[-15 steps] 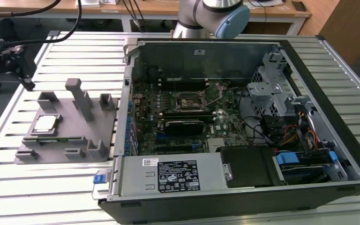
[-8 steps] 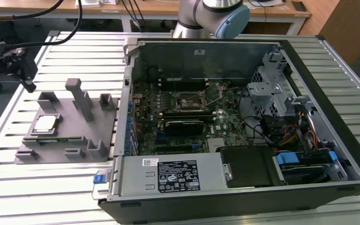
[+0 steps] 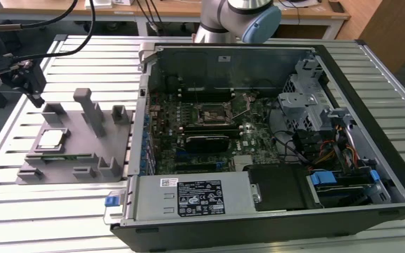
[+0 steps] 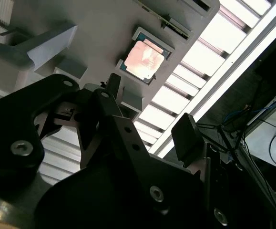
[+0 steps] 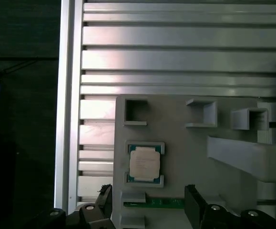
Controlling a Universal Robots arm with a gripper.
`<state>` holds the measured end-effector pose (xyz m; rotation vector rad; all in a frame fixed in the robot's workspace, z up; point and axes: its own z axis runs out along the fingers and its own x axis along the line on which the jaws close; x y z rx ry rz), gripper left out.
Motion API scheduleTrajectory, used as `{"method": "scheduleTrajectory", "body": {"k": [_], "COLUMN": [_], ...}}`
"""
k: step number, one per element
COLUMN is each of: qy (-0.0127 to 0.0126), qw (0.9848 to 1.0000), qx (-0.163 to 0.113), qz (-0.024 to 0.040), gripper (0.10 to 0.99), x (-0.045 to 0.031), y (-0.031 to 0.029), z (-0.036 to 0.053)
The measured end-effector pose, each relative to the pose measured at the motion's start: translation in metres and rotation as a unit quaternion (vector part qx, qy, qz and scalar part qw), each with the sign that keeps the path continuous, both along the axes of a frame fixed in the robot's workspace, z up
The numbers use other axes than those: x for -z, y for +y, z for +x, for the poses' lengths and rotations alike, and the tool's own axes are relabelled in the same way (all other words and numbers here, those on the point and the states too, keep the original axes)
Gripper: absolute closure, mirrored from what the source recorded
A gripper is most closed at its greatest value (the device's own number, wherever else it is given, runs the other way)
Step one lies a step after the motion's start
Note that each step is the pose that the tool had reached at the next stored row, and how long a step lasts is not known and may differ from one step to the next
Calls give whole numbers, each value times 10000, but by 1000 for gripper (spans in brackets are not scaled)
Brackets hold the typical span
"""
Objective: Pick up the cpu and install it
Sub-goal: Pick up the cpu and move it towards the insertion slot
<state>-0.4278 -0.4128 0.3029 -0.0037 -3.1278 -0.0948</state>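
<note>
Fingers: my gripper [image 3: 35,94] hung above the table [image 3: 48,211], off the far corner of the grey fixture [image 3: 111,153] on the exterior view's left. In both wrist views my two fingers [image 5: 193,200] stood wide apart with nothing held between them and nothing touching them.

Cpu: the cpu [image 3: 52,138] lay flat in its square nest on the fixture, silvery top up, well apart from my fingertips. In the first wrist view the cpu [image 5: 144,162] sat in line with the gap of my gripper [image 5: 148,198], with a green strip [image 5: 154,203] in a slot between.

Case: the open computer case [image 3: 371,158] lay just to the exterior view's right of the fixture. The black socket frame [image 3: 213,113] was on its board, far from the cpu.
</note>
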Motion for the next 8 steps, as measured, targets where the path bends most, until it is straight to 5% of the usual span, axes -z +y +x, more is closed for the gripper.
{"method": "scheduleTrajectory", "body": {"k": [8], "qy": [1], "qw": [10000], "qx": [0], "qz": [3], "gripper": [380], "x": [47], "y": [0], "z": [0]}}
